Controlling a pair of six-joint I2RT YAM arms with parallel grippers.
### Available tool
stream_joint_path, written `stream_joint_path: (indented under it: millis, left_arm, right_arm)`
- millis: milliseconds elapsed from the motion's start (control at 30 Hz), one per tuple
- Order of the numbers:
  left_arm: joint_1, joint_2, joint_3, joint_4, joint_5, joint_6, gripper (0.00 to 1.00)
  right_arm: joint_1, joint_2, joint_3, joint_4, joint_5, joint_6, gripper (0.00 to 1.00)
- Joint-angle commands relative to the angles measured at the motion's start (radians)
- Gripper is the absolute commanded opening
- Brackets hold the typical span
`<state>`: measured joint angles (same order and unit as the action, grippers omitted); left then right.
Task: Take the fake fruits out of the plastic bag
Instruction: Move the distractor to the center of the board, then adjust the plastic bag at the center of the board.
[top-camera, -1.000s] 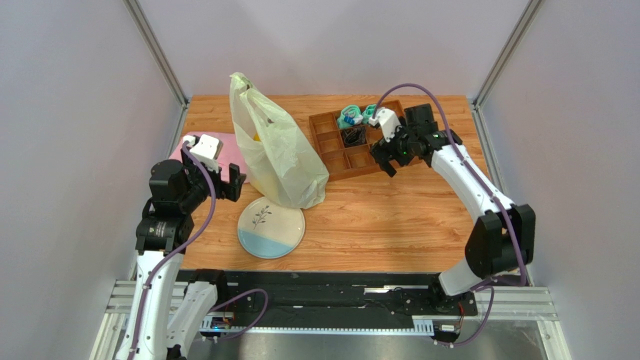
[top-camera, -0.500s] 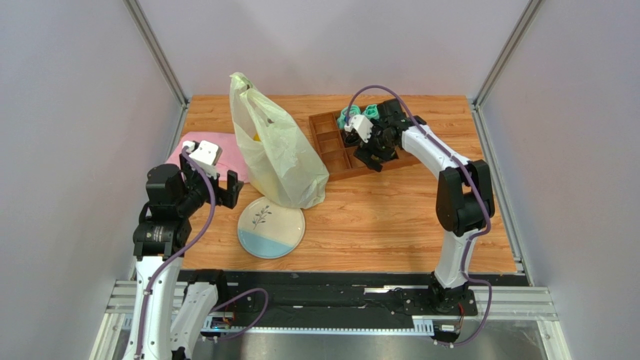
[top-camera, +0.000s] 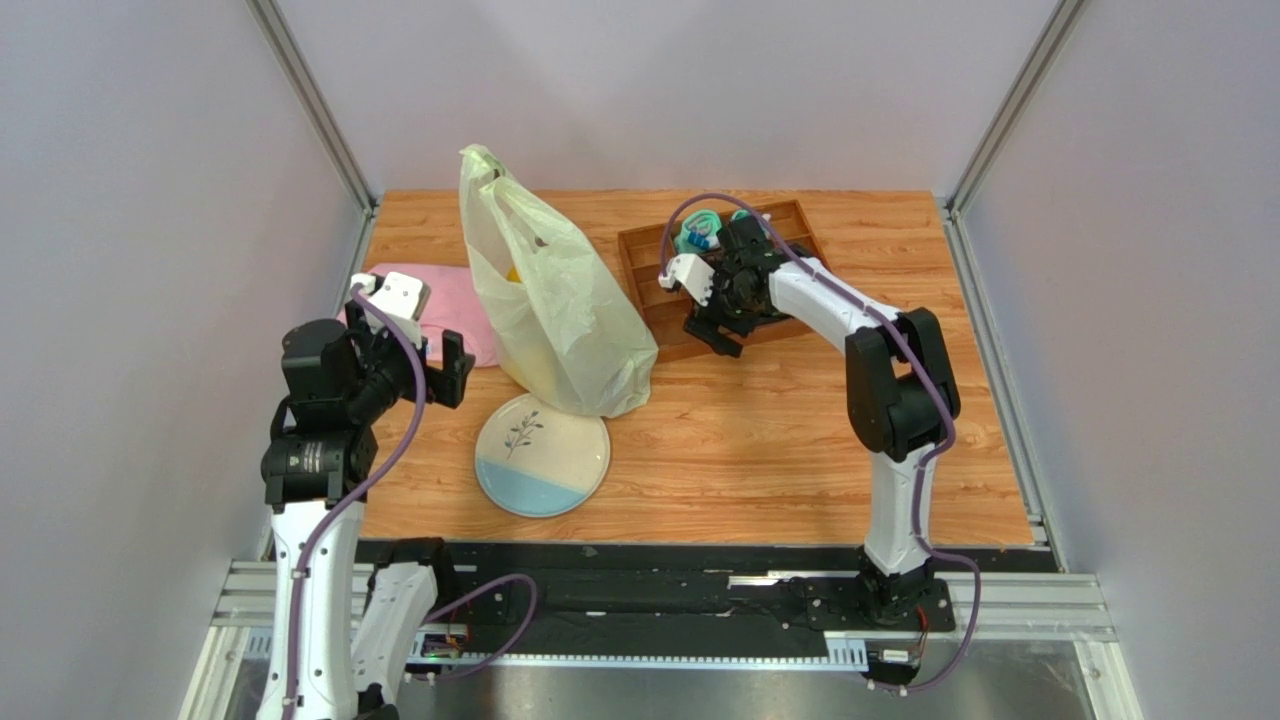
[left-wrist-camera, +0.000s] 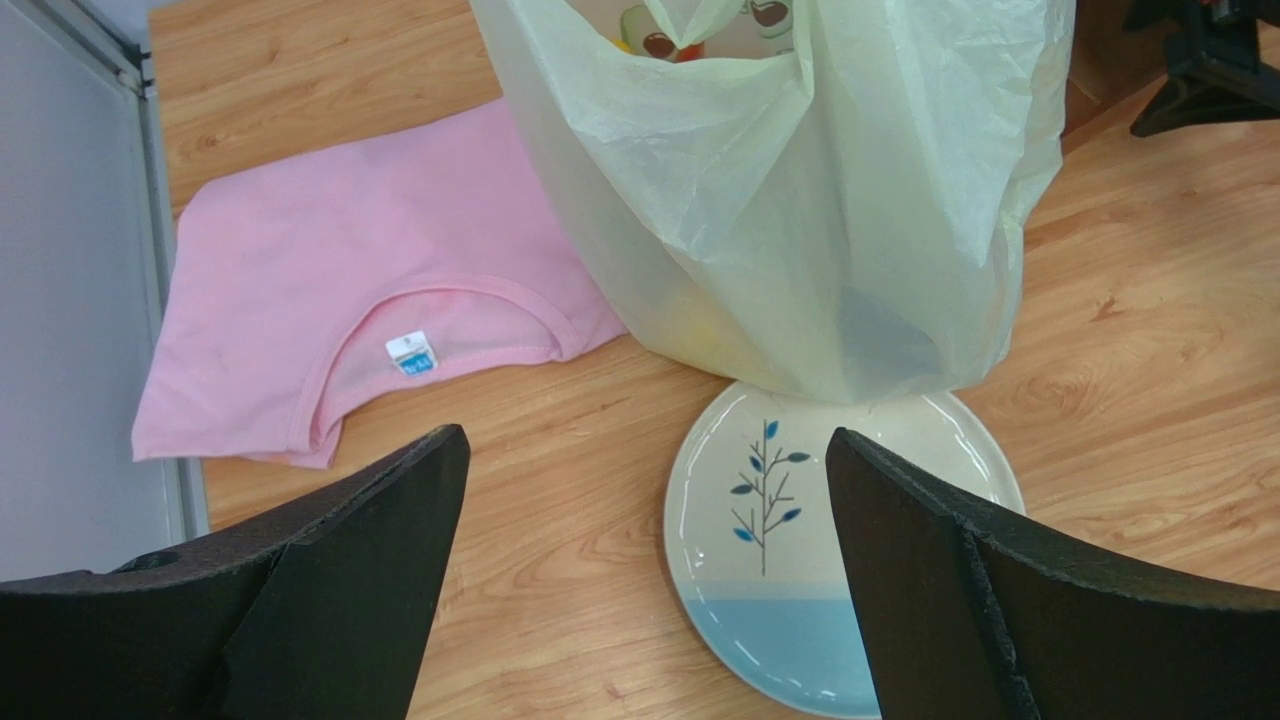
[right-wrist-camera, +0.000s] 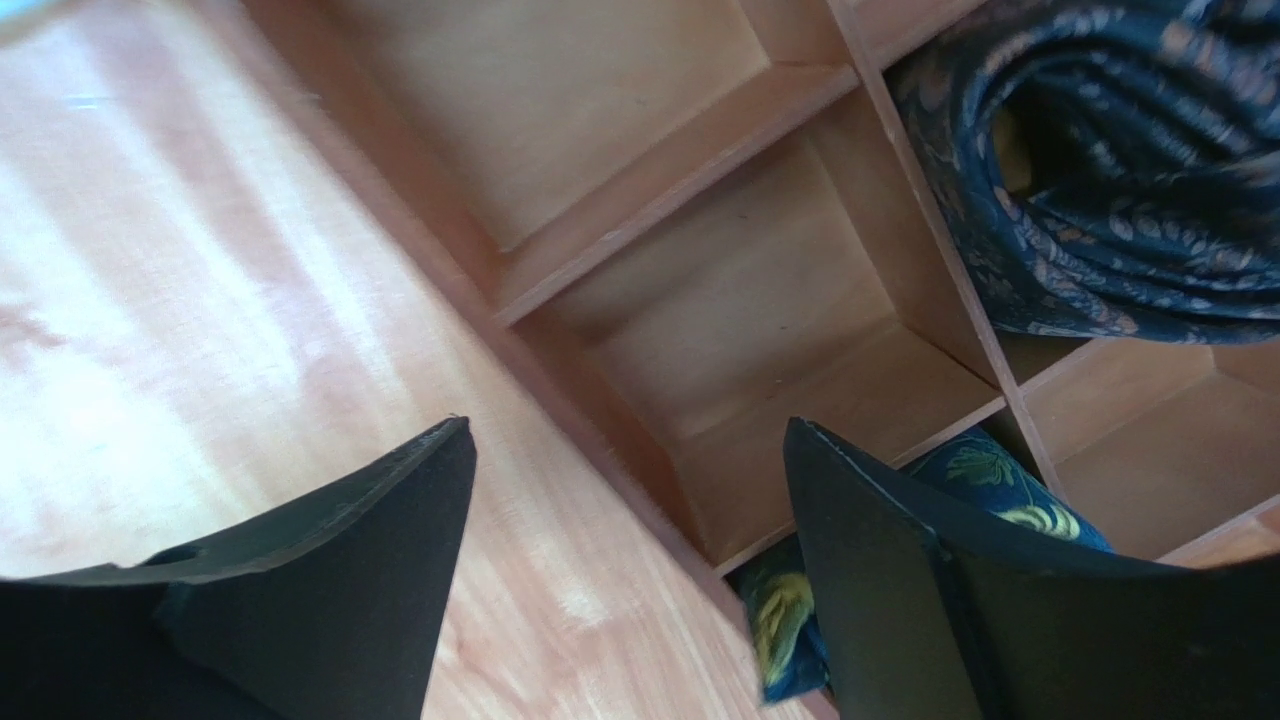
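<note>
**Top view:** bag (top-camera: 556, 308) upright left of the table's (top-camera: 751, 435) centre, its base overlapping the plate's (top-camera: 489, 477) far rim. No fruit is seen outside it, so the task appears unstarted. Left gripper (top-camera: 446, 371) near the left edge, beside the bag; right gripper (top-camera: 718, 333) over the tray (top-camera: 669, 348).

**Left wrist:** jaws spread, empty; fruits (left-wrist-camera: 649, 33) show in the bag's mouth.

**Right wrist:** jaws spread, empty, above the tray's edge.
</note>
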<state>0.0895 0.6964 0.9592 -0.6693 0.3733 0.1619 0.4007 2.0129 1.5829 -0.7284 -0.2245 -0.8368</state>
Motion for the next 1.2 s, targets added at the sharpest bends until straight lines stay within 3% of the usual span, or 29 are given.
stream_joint_path:
  millis: [0,233,433,600,733,800,900,1167]
  left_arm:
    - [0.012,0.008,0.039,0.022,0.026,-0.001,0.98]
    - [0.013,0.031,0.041,0.042,0.036,-0.012,0.98]
    - [0.013,0.096,0.068,0.086,0.067,-0.039,0.98]
    - [0.013,0.149,0.228,0.106,0.069,-0.056,0.98]
    - [0.013,0.198,0.308,0.210,-0.089,-0.123,0.99]
    - [0.013,0.286,0.374,0.235,-0.144,-0.139,0.99]
    - [0.013,0.446,0.505,0.218,-0.093,-0.133,0.99]
    - [0.015,0.819,0.771,0.200,-0.008,-0.186,0.96]
  right_arm:
    - [-0.016,0.041,0.045,0.147,0.138,0.100,0.77]
    - [-0.088,0.144,0.219,0.248,0.212,0.258,0.73]
    - [-0.066,0.198,0.353,0.241,0.205,0.217,0.77]
    - [-0.036,-0.093,0.205,0.126,-0.028,0.347,0.87]
    - [-0.014,-0.311,0.184,0.121,-0.231,0.565,0.93]
    - [0.015,-0.370,0.213,0.127,-0.305,0.678,0.93]
    - [0.123,-0.375,0.316,0.138,-0.374,0.787,0.91]
    - [0.334,-0.255,0.459,0.207,-0.280,0.869,0.79]
